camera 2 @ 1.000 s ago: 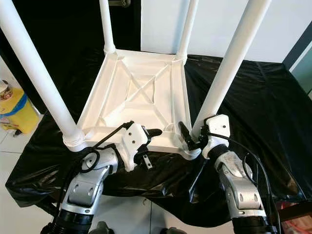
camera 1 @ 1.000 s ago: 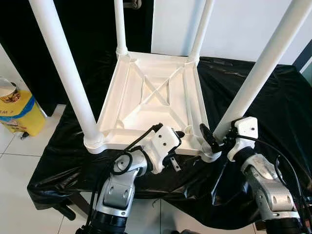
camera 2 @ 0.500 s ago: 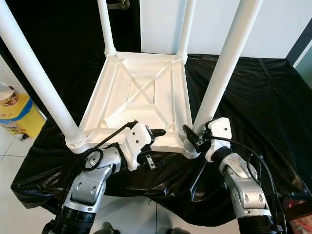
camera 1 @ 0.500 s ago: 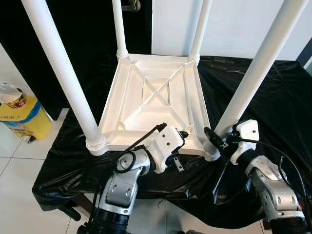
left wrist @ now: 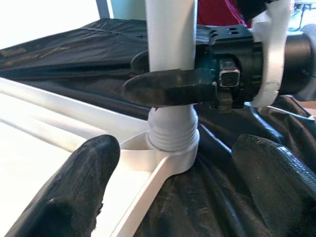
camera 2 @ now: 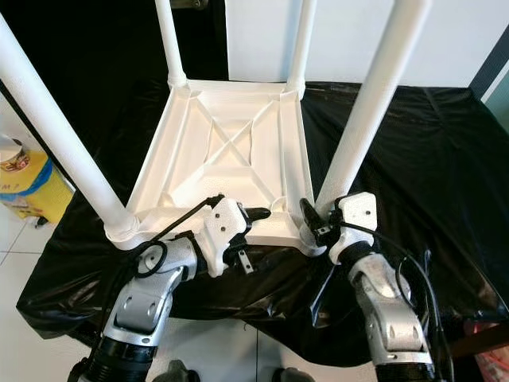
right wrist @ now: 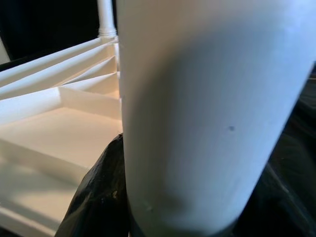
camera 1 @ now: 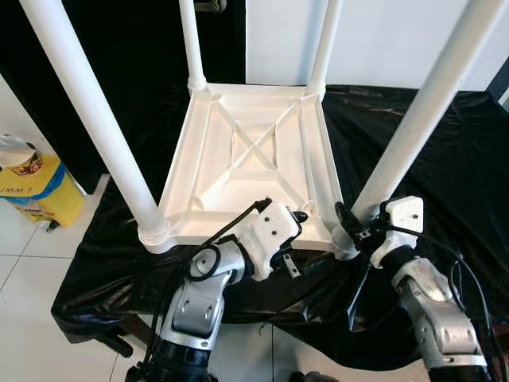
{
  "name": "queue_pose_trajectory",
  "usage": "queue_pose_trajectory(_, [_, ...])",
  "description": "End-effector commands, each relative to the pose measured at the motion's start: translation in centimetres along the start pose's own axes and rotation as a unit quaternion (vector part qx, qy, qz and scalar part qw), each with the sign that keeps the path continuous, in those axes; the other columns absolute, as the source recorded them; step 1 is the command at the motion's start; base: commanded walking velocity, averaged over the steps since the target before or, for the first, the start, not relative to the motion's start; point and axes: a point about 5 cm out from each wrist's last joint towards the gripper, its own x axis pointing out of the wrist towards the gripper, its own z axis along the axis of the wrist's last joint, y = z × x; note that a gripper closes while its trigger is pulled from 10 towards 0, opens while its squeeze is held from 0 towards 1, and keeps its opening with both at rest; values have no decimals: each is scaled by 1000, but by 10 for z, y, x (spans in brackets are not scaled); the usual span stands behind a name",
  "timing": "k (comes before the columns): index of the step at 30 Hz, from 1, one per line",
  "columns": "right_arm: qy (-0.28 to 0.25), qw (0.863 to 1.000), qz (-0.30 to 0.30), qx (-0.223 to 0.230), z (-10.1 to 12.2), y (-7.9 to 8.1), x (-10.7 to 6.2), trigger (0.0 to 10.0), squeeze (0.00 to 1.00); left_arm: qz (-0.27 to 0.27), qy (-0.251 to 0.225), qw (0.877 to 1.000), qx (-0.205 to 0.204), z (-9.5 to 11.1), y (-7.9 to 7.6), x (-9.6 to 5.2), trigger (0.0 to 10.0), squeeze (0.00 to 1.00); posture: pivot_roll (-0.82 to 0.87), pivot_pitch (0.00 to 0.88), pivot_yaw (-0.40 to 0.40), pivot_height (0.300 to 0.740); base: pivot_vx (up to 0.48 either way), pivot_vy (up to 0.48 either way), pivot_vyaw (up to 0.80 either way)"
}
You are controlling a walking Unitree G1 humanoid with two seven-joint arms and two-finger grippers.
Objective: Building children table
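My right gripper (camera 1: 351,225) is clasping the near right leg (camera 1: 413,127) of the upturned children's table, low down, just above the threaded collar where the leg enters its corner socket. In my left wrist view one black finger (left wrist: 170,87) is lying across the front of that leg, pressed against it, and in my right wrist view the leg (right wrist: 207,113) is looming right against the camera.

My left gripper (camera 1: 296,231) is sitting at the near edge of the tabletop (camera 1: 254,159), a little to the left of that same corner. Its two fingers are standing spread apart with nothing between them; one is hanging over the white rim, the other over the black cloth (camera 1: 429,159).

The tabletop is lying underside up on the cloth-covered surface, its crossed ribs showing, with all four white legs standing upward from the corners. A yellow bin (camera 1: 36,191) is standing on the tiled floor to my left.
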Motion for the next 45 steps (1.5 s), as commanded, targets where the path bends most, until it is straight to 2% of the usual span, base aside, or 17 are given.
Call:
queue_pose_trajectory(1, [-2,999,-44,-4,2,-7,-3,10000,0,82,4,997,-10,-3,7,-2,10000,0,-42,145,-20,740,0,0,0])
queue_pose_trajectory(5, [-6,998,-68,4,3,-2,-4,10000,0,82,6,997,-10,-3,8,-3,10000,0,-43,145,-16,740,0,0,0])
queue_pose_trajectory(9, [-10,992,-121,18,2,7,-4,10000,0,83,10,996,-4,-4,15,-5,10000,0,-41,131,2,740,0,0,0])
queue_pose_trajectory(15, [-12,991,-134,27,3,12,-1,10000,0,82,10,997,3,-2,19,-3,10000,0,-34,119,-1,740,0,0,0])
queue_pose_trajectory(21, [-16,991,-130,24,5,11,2,10000,0,83,7,996,5,0,21,-1,10000,0,-38,109,-8,740,0,0,0])
queue_pose_trajectory(27, [-21,993,-118,7,9,0,5,10000,0,76,0,997,12,3,20,6,10000,0,-40,113,-13,740,0,0,0])
queue_pose_trajectory(34, [-21,992,-121,-3,10,-2,6,10000,0,67,-4,998,12,6,20,5,10000,0,-46,118,-12,740,0,0,0])
queue_pose_trajectory(35, [-22,993,-119,-2,11,0,6,10000,1000,67,-2,998,14,5,21,4,10000,0,-47,109,-16,740,0,0,0])
queue_pose_trajectory(42, [-25,994,-104,3,11,7,6,10000,1000,79,0,997,14,2,25,1,10000,0,-33,105,-42,740,0,0,0])
queue_pose_trajectory(43, [-24,996,-89,6,11,11,6,10000,698,87,-2,996,12,3,28,0,10000,0,-23,109,-58,740,0,0,0])
queue_pose_trajectory(44, [-24,996,-89,6,11,11,6,10000,698,87,-2,996,12,3,28,0,10000,0,-23,109,-58,740,0,0,0])
queue_pose_trajectory(45, [-23,997,-74,8,12,14,7,10000,0,94,-3,995,11,4,29,0,10000,0,-21,110,-76,740,0,0,0])
